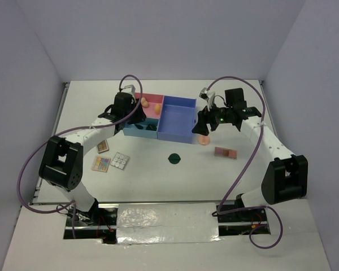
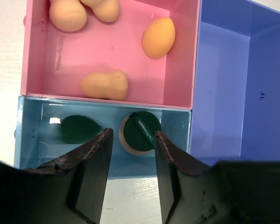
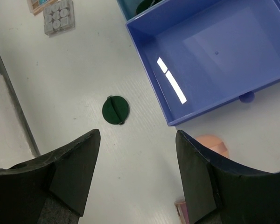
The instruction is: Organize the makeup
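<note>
Makeup lies partly sorted in the overhead view. The tray (image 1: 178, 138) sits far of centre on the worktop (image 1: 158, 189). The left jaws hang over its near-left compartment. The right jaws hang just right of its right wall, above a loose puff (image 1: 204, 140). Three palettes (image 1: 101, 164) lie near left, a lone palette (image 1: 226, 152) lies near right, and a loose green puff rests between them.

In the left wrist view the jaws stand partly apart with nothing between them, over the light-blue compartment (image 2: 37, 140). It holds a dark green teardrop-shaped sponge and a round green puff resting on what looks like a binned puff (image 2: 126, 143). The pink compartment (image 2: 126, 60) beyond holds four sponges (image 2: 104, 85). The big blue compartment (image 2: 224, 93) to the right shows nothing inside.

In the right wrist view the jaws are wide and empty. The loose green puff lies flat on the worktop ahead, and the other loose puff peeks out beside the right finger.

The green puff is probably soft and light, so a pinch across its rim should suit it. The puffs and sponges likely squash, so a gentle grip is best. The palettes are thin and flat and best taken by their long edges.
</note>
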Controlling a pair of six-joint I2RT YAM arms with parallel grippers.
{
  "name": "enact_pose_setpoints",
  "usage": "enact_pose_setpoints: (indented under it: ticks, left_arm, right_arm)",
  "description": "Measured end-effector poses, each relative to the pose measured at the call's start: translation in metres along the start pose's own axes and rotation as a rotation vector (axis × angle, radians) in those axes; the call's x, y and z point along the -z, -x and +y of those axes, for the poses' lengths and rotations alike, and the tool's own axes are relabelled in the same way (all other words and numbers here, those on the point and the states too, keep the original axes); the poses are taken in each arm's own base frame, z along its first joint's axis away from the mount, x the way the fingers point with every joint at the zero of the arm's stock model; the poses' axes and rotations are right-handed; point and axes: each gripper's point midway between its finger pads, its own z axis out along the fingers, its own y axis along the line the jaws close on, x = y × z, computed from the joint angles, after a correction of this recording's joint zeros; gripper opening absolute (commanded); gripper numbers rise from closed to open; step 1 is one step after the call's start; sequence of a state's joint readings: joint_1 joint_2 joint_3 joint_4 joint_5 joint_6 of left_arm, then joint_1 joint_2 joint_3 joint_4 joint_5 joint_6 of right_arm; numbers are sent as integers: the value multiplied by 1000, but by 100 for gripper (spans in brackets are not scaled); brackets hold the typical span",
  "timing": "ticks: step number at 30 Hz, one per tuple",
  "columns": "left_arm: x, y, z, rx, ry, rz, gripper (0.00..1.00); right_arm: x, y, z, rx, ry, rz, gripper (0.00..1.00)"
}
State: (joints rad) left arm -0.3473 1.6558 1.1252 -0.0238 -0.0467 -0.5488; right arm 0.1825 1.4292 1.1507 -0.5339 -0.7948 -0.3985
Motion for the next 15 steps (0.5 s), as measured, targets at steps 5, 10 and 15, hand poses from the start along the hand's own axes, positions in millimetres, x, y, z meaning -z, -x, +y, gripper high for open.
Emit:
enact_pose_setpoints:
  ticks: [5, 10, 15]
  left_arm:
    - [-4, -4, 2, 0, 6, 13, 43]
    - [-2, -3, 1, -1, 0, 11, 7]
    - [35, 9, -8, 4, -49, -53, 20]
  right_arm:
    - [0, -2, -4, -1, -24, 10, 73]
    - [2, -5, -13, -7, -75, 28, 73]
    - [10, -15, -37, -62, -186, 61, 73]
